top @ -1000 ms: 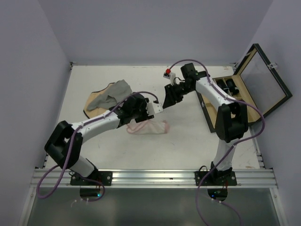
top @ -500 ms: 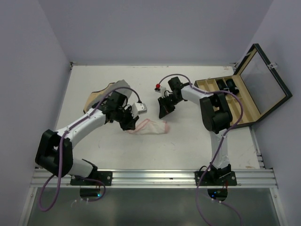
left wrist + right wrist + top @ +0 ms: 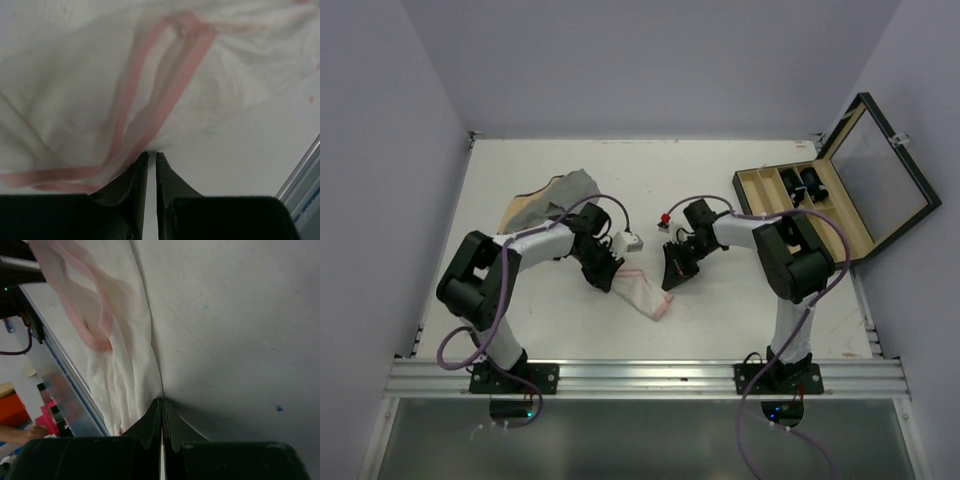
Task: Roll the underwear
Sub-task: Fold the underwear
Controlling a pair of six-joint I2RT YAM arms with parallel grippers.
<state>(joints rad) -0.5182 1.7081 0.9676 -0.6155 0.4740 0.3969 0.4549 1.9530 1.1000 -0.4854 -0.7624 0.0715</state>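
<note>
Your left fingers (image 3: pixel 605 272) are clenched on the far left end of the underwear (image 3: pixel 642 293), and the pink edge band runs right into their tips. Your right fingers (image 3: pixel 670 282) are squeezed tight on its white right edge. The underwear lies slanted on the desk (image 3: pixel 720 180) between your two arms, and its loose end points toward the near right. Bare desk lies between that loose end and the metal rail (image 3: pixel 650 375) at the near edge. More bare desk shows behind both arms. The grey cloth (image 3: pixel 572 190) lies partly on the tan cloth (image 3: pixel 523 212) at the far left, close behind your left arm. The open box (image 3: pixel 885 165) sits at the right edge, well apart from the underwear
</note>
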